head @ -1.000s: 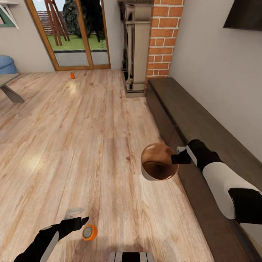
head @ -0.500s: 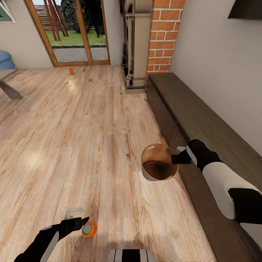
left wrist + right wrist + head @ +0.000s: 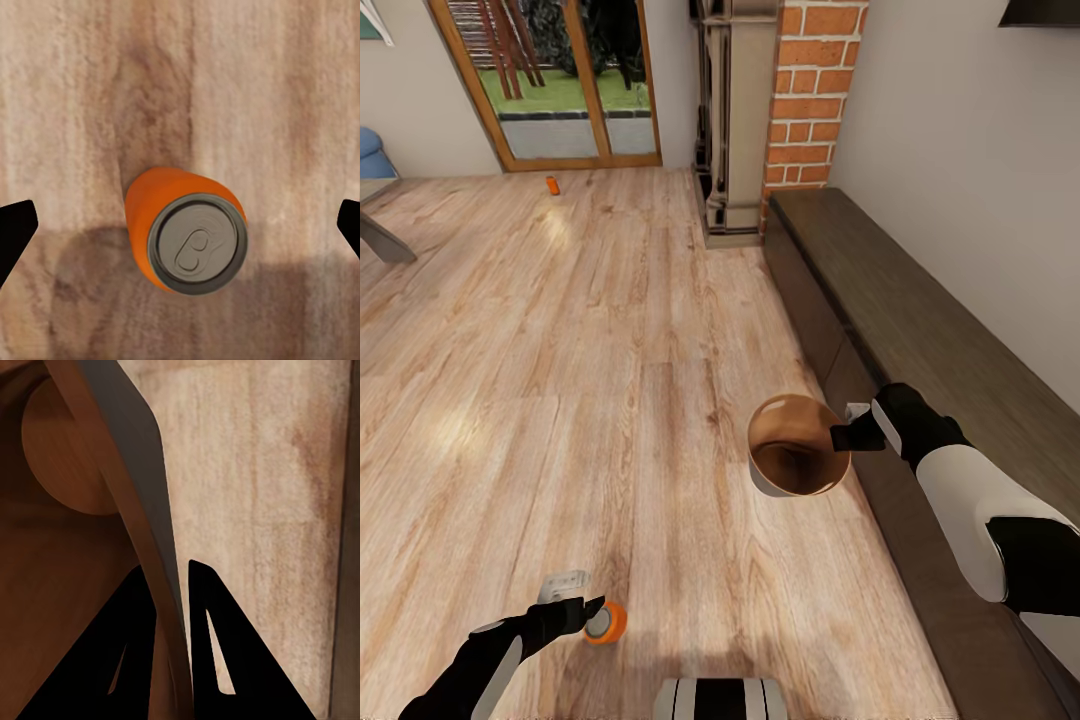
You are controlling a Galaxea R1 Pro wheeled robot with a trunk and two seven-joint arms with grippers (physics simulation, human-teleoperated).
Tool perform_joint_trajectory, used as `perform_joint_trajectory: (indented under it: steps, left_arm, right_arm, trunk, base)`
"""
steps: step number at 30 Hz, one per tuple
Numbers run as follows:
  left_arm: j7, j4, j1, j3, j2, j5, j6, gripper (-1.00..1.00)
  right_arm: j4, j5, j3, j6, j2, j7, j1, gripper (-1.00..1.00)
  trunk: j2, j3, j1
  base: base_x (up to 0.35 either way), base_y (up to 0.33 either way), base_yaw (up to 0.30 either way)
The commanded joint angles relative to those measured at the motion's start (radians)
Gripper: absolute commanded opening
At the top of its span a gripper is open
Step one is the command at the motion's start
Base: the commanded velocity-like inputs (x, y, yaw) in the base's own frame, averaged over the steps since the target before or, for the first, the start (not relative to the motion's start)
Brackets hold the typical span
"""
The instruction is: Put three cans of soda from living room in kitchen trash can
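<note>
An orange can of soda (image 3: 605,622) with a silver top stands upright on the wood floor, right beside my left gripper (image 3: 575,596). From above, the same can (image 3: 187,232) sits between the wide-open left gripper (image 3: 182,226), whose black fingertips (image 3: 15,232) show at the picture's edges. A second orange can (image 3: 552,184) lies far off near the glass doors. My right gripper (image 3: 852,427) is shut on the rim of the tash can (image 3: 798,445) and holds it above the floor. Up close, the right gripper (image 3: 171,585) pinches the bin's wall (image 3: 142,495).
A long dark wooden bench (image 3: 920,330) runs along the right wall under my right arm. A brick column (image 3: 810,100) and a fireplace surround (image 3: 735,120) stand at the back. A table leg (image 3: 385,245) and a blue seat (image 3: 370,150) are at far left.
The whole picture has slid upward, so the camera has moved. The near orange can now sits closer to my left fingers. Both arms hold the same pose, with the bin still gripped.
</note>
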Motion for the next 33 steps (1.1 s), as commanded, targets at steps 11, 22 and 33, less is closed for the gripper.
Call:
perform_joint_trajectory:
  steps: [11,22,33]
  left_arm:
    - [0.0,0.0,0.0,0.0,0.0,0.0,0.0,1.0]
    - [0.0,0.0,0.0,0.0,0.0,0.0,-0.001,1.0]
    - [-0.001,-0.002,0.0,-0.003,0.0,0.002,-0.003,1.0]
  right_arm:
    - [-0.003,-0.028,-0.006,0.047,0.0,0.007,-0.02,-1.0]
    - [-0.003,-0.028,-0.006,0.047,0.008,0.006,-0.03,-1.0]
    - [0.0,-0.028,0.016,0.047,0.014,-0.022,-0.031,-1.0]
  trunk:
    - [-0.021,-0.027,0.011]
    - [-0.042,-0.053,0.023]
    - [-0.042,-0.07,0.023]
  base:
    - [0.0,0.0,0.0]
    - [0.0,0.0,0.0]
    - [0.0,0.0,0.0]
